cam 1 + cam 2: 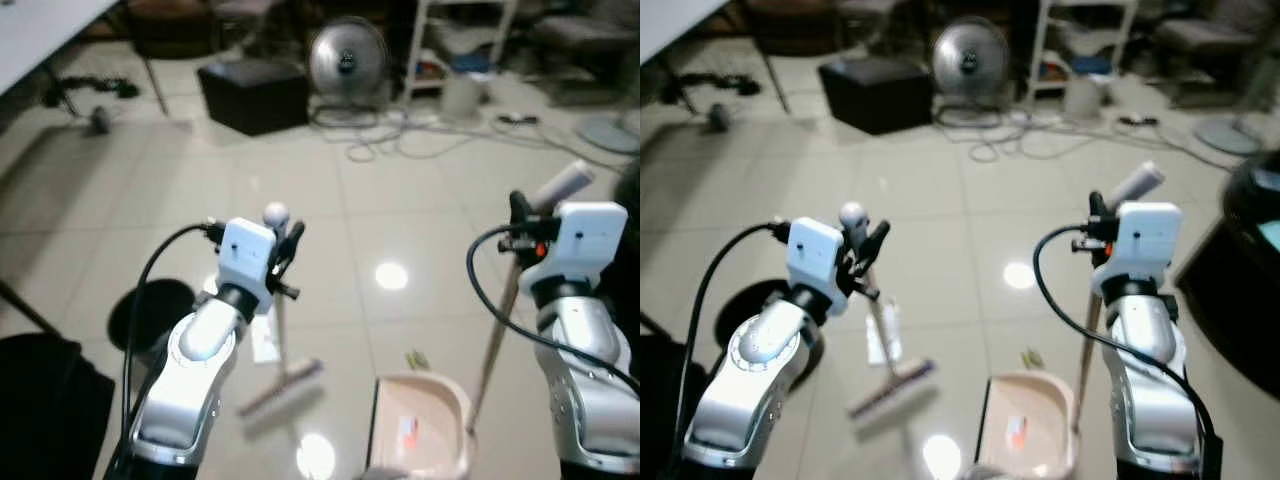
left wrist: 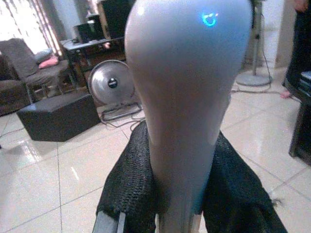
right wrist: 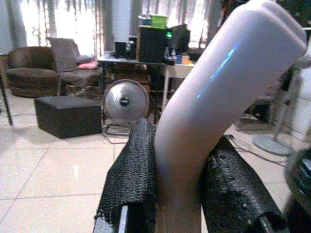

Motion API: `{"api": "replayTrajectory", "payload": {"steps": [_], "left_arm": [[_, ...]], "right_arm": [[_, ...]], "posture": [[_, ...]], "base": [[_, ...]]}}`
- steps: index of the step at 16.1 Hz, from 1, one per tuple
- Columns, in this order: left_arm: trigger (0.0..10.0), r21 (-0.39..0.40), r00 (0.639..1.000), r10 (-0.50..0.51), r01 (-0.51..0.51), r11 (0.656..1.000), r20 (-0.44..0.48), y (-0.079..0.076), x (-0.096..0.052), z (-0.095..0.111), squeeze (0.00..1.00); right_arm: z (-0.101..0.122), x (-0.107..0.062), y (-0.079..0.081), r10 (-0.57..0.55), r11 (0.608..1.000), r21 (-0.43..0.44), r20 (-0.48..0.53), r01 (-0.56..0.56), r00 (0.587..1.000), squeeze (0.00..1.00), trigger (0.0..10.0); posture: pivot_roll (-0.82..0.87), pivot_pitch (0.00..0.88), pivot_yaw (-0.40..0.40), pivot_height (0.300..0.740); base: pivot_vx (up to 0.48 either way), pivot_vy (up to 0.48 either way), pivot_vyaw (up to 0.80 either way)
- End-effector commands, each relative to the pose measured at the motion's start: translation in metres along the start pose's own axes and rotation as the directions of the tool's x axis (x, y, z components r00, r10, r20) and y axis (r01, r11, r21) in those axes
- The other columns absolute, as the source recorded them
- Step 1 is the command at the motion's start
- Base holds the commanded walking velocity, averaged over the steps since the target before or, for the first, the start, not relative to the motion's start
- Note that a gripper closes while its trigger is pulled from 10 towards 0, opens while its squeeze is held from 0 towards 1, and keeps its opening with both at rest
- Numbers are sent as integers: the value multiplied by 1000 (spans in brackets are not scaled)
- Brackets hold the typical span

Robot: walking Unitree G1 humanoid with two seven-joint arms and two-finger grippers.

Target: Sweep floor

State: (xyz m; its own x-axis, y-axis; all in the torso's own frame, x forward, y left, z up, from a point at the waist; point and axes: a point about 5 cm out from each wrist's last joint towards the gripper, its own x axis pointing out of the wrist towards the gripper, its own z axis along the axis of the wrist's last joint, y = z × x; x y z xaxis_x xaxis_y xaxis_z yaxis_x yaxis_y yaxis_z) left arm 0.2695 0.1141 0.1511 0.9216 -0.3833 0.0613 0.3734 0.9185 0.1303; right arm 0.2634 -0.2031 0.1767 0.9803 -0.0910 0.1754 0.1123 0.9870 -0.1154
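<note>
My left gripper (image 1: 283, 252) is shut on the top of a broom handle (image 1: 277, 214), whose grey knob fills the left wrist view between my black fingers (image 2: 126, 189). The broom head (image 1: 281, 389) rests on the tiled floor below. My right gripper (image 1: 520, 222) is shut on the long handle (image 1: 563, 184) of a beige dustpan (image 1: 425, 422); in the right wrist view the bent grip (image 3: 228, 87) sits between both fingers (image 3: 133, 179). The dustpan stands on the floor to the right of the broom head. A small scrap of litter (image 1: 417, 359) lies just beyond the pan.
A black box (image 1: 252, 94) and a floor fan (image 1: 347, 58) stand at the back, with loose cables (image 1: 400, 135) trailing over the tiles. A round black bin (image 1: 152, 312) sits at my left. A white paper strip (image 1: 263, 340) lies near the broom. Dark furniture (image 1: 1250, 270) edges the right.
</note>
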Motion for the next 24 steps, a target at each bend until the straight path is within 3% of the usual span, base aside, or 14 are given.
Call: {"api": "replayTrajectory", "payload": {"steps": [1, 4, 10, 12, 14, 17, 24], "left_arm": [[10000, 54, 999, 37, -39, 998, 39, 10, 2, 10, 0], [10000, 45, 993, 103, -106, 993, 58, 19, 2, 14, 0], [10000, 42, 993, 105, -107, 993, 46, 22, -2, 11, 0], [10000, -69, 992, 124, -123, 990, 17, 19, -5, 5, 0], [10000, -97, 985, 171, -170, 981, 4, 26, -2, 0, 0], [10000, -69, 989, 150, -149, 986, 11, 25, 2, 3, 0], [10000, 4, 994, 109, -109, 994, 32, 28, 17, 9, 0]], "right_arm": [[11, 2, 6, 23, 1000, 0, 40, -23, 999, 0, 10000], [11, 5, 3, 13, 1000, -2, 36, -13, 999, 0, 10000], [12, 6, 5, 34, 999, -11, 49, -33, 998, 0, 10000], [12, 6, 4, 35, 999, -16, 49, -34, 998, 0, 10000], [12, 11, 0, 17, 999, -29, 49, -15, 999, 0, 10000], [16, 15, 1, 24, 999, -36, 68, -22, 997, 0, 10000], [15, 18, 0, 9, 999, -46, 81, -5, 997, 0, 10000]], "posture": [[-117, 48, 13, 740], [-108, 52, 9, 740], [-101, 50, 8, 740], [-102, 35, 7, 740], [-112, 29, 11, 740], [-116, 20, 27, 740], [-111, 4, 45, 740]], "base": [[412, 0, 0], [411, 0, 0], [412, 0, 0], [156, 0, 0], [0, 0, 0], [0, -91, 0], [0, -470, 0]]}}
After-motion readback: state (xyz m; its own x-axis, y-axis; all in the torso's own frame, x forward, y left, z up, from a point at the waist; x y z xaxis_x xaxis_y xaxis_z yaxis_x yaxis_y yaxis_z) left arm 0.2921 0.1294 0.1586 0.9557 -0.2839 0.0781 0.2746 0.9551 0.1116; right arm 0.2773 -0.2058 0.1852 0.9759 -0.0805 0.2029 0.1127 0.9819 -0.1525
